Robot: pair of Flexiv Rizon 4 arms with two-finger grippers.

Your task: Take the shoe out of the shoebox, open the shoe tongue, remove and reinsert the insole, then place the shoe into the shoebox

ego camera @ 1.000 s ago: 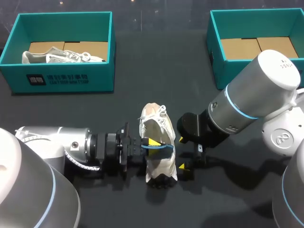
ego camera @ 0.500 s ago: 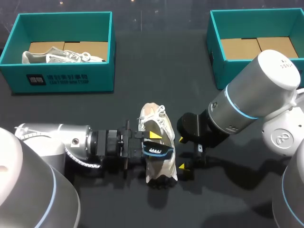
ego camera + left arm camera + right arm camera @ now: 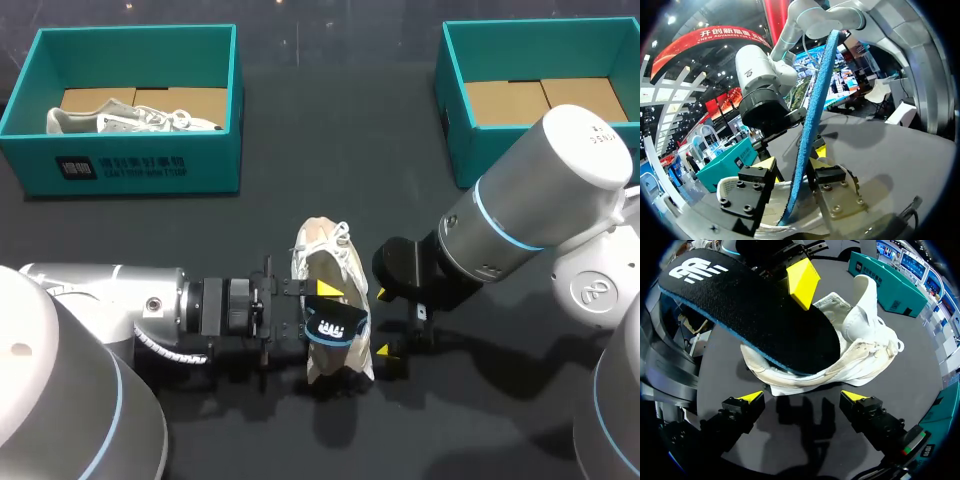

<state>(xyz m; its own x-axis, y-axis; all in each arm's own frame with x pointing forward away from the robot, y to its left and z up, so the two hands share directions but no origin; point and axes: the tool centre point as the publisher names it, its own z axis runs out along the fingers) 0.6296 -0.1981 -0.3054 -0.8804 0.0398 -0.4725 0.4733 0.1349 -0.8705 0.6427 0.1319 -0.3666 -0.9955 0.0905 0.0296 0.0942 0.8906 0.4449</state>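
left fingers: part open around the insole, one end raised above the shoe.
right fingers: spread wide, holding nothing, just beside the shoe.
far edge of bench: left shoebox, right shoebox, well apart from the shoe.

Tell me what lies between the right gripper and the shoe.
Only a narrow strip of bare table, shown in the right wrist view; the right gripper stands open just short of the shoe.

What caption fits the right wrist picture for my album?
Left gripper part open around the black insole leaning in the white shoe; right gripper open nearby.
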